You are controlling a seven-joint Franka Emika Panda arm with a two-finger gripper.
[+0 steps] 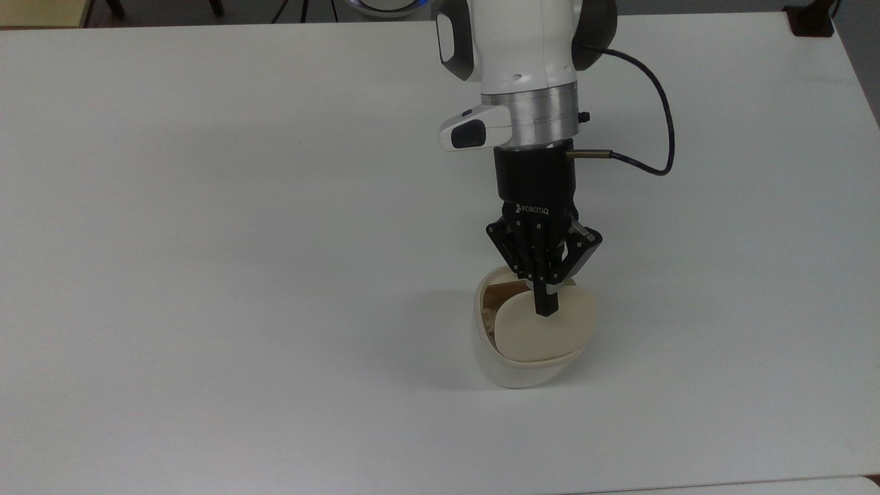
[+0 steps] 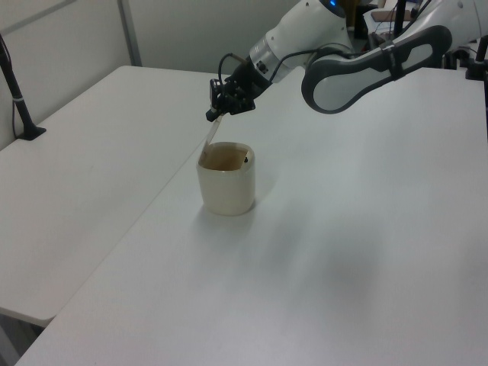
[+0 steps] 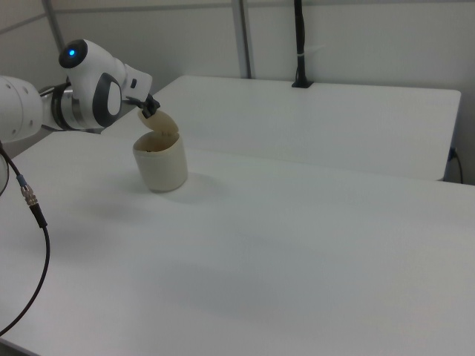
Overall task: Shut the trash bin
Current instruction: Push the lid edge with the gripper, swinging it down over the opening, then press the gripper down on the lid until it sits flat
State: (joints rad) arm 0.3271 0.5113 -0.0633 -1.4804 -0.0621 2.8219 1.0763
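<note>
Trash bin [image 1: 517, 357] sits mid-table, lid [image 1: 540, 330] tilted half up. Gripper [image 1: 545, 308] looks pressed onto the lid's outer face, near its free edge. Push down too hard and this light bin could tip or skid, or the lid slips out.

table [image 1: 206, 206]: big white one — second white tabletop butted up beside it in the left view
post [image 3: 299, 44]: black, upright, clamped on the far table in the right view — another [image 2: 14, 88] on the left view's left
</note>
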